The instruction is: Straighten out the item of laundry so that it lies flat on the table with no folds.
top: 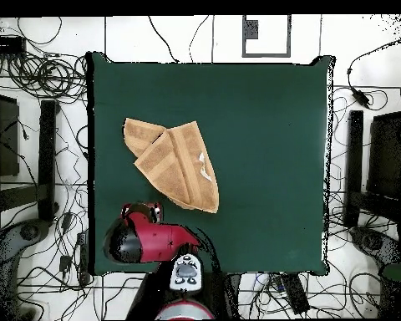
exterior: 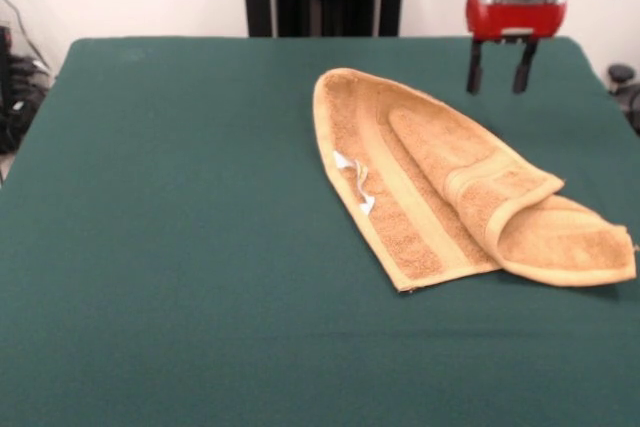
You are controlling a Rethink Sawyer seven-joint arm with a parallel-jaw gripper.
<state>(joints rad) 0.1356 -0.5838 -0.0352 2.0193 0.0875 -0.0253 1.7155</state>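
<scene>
My gripper (exterior: 497,77) hangs open w/ nothing in it, just short of the near edge of the folded towel (exterior: 450,182), which lies on the table (exterior: 180,247) w/ its long side slanting away from me.

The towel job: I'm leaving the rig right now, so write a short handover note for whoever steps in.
Gripper: open, holding nothing, fingers pointing down, hanging above the table beyond the towel's far edge in the front view.
Towel: on the green table, on the right side in the front view, apart from every table edge. It is folded: one end is doubled over into a flap, with another layer lying along the middle. The white tag shows on top.
Done: nothing visible, since the folds remain.
Left: grasp the flap, open it out, and spread the towel flat.
</scene>
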